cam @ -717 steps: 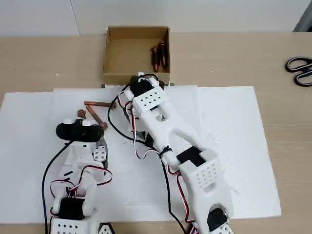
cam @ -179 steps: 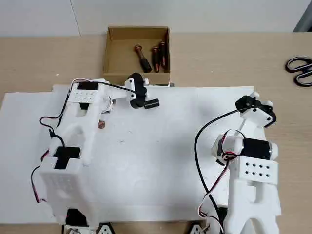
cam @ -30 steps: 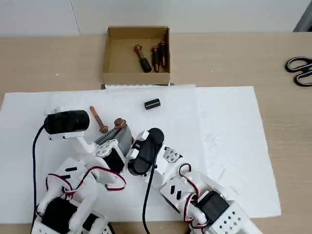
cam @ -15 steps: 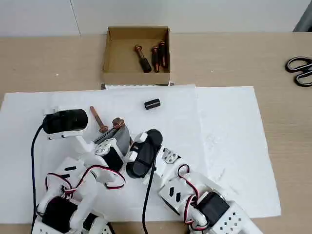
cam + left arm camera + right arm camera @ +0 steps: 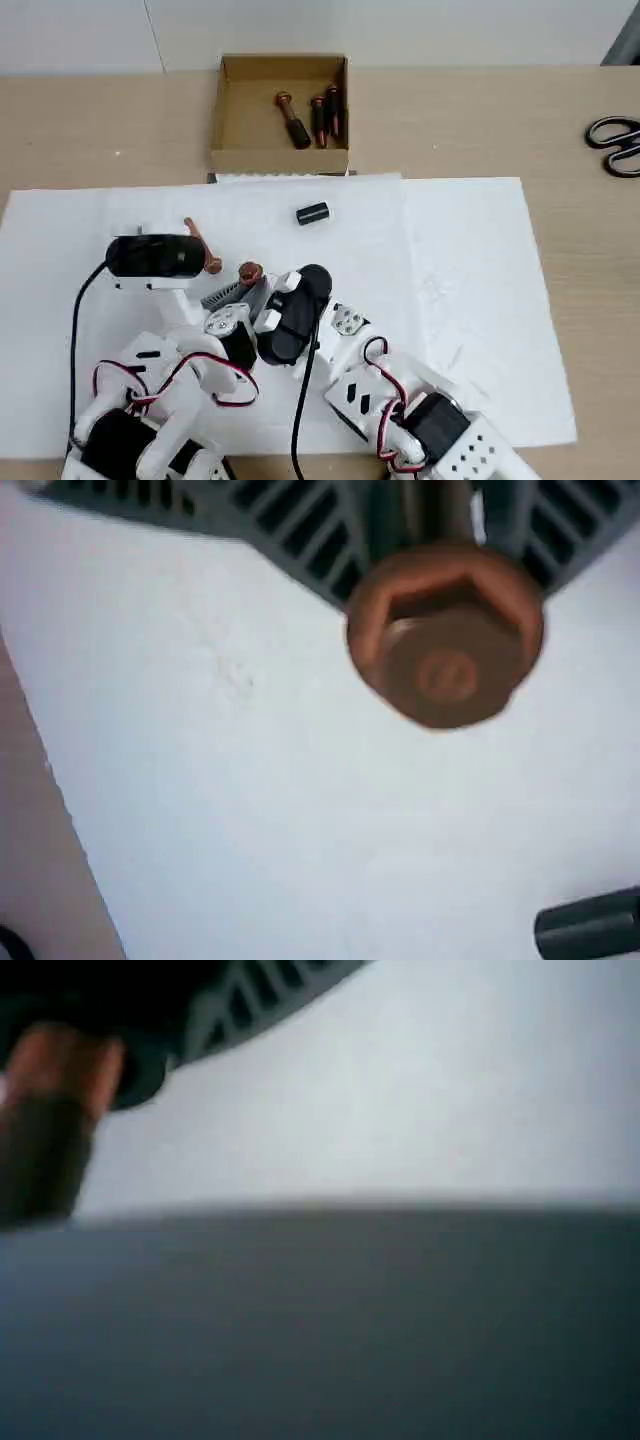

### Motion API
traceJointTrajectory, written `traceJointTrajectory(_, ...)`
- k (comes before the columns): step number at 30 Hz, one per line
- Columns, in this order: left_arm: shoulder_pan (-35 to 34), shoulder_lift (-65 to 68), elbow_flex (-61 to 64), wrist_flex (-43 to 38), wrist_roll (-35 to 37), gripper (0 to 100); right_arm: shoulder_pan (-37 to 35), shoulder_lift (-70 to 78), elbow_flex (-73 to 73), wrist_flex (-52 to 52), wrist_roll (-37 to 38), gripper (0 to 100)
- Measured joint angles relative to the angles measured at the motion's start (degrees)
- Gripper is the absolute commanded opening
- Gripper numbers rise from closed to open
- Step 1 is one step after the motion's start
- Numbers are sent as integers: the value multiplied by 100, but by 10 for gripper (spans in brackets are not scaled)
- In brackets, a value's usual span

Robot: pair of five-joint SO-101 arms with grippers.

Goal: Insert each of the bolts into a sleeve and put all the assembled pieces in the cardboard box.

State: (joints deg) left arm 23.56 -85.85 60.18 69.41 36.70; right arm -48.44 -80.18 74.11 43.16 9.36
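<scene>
Nearest, at the near edge of the white paper sheet (image 5: pixel 470 300), the two arms close together. Left gripper (image 5: pixel 240 290) clamped on a bolt (image 5: pixel 250 271), round copper head poking out past the tips in the high view. From the left wrist, that same head large and six-sided, its shank pinched between grey ribbed fingers (image 5: pixel 290 530), with white sheet behind: a far plainer look at the grip than from above. Right gripper (image 5: pixel 285 305) just beside it, black housing almost against the grey fingers; open or closed, cannot tell. From the right wrist, a blurred copper shaft, a strip of grey ribbing and a dark mass across the near half. A little farther out, a second bolt (image 5: pixel 197 232) flat on the sheet and slanted, head end near the held bolt, middle partly behind the left arm's black motor (image 5: pixel 155 257). Beyond that, a short black sleeve (image 5: pixel 312 213) on its side on the sheet, alone, apart from both grippers and both bolts; caught too at a corner of the left wrist view, past the held head. Farther still, just past the sheet's far edge, the cardboard box (image 5: pixel 235 110) on the wooden table (image 5: pixel 100 120), three assembled pieces (image 5: pixel 318 118) inside, gathered toward the wall on the right arm's side. Farthest off, scissors (image 5: pixel 615 145) on bare wood, well apart from everything else.
</scene>
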Motion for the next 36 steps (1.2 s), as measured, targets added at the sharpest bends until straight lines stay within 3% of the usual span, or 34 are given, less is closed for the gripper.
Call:
traceJointTrajectory(4, 325, 9, -44, 343, -9, 6, 0, -9, -44, 0, 0, 3)
traceJointTrajectory(13, 457, 9, 114, 721, -782, 17, 53, 0, -35, 0, 9, 3)
traceJointTrajectory(20, 440, 0, 123, 730, -1231, 245, 141, 0, -132, 0, 18, 3)
traceJointTrajectory(24, 369, 0, 114, 826, -1257, 254, 185, -9, -132, 18, 18, 3)
traceJointTrajectory(30, 369, 26, -105, 844, -1310, 181, 466, -26, -149, 18, 18, 3)
traceJointTrajectory(36, -44, 18, -281, 905, -2286, 2, 1090, -18, -193, 0, 18, 3)
